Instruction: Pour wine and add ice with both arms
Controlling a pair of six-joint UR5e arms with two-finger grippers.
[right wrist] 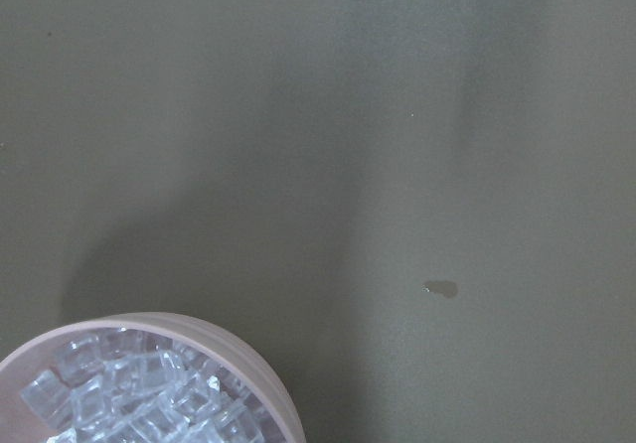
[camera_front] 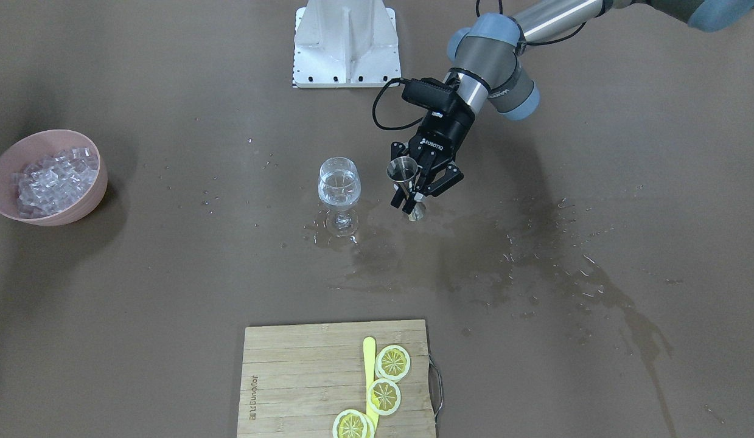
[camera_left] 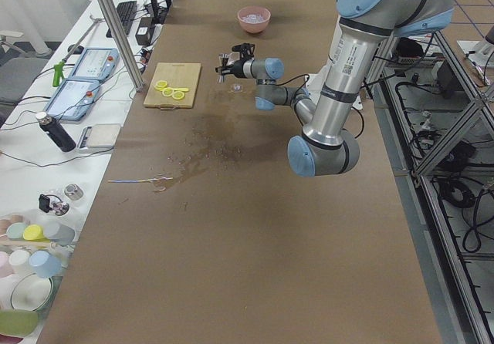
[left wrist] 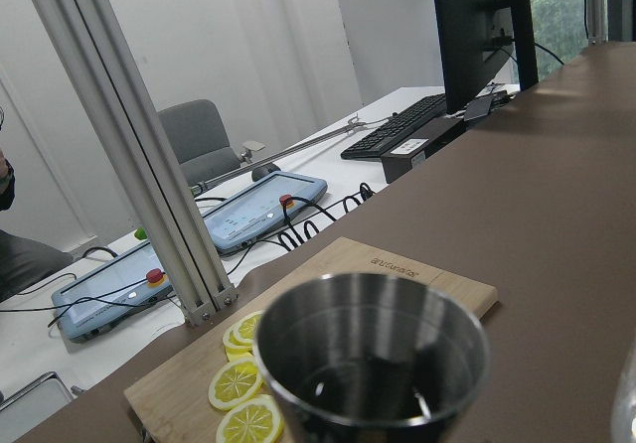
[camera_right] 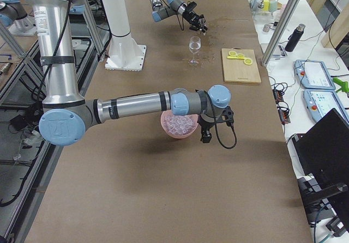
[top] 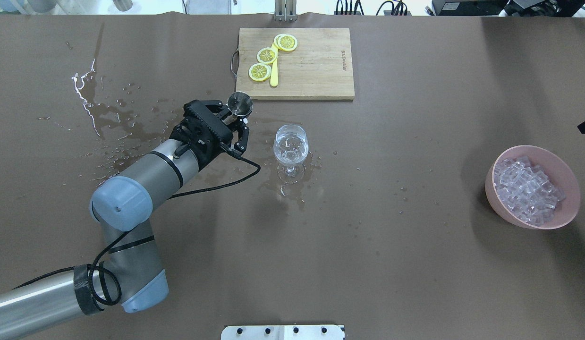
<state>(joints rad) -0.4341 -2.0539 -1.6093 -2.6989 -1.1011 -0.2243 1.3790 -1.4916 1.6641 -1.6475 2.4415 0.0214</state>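
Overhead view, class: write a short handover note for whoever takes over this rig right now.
Left hand: shut on the steel jigger, upright beside the wine glass; the jigger's contents are unclear.
Right hand: beside the pink bowl; open.
The glass holds wine; the ice is in the bowl, none seen in the glass. Spills on the table.
Done: picking up the jigger. Left: pour, then add ice to the glass.

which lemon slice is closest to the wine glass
The lemon slice at the end of the row on the robot's side of the cutting board is closest to the wine glass; the other two lie farther back along the yellow stick.
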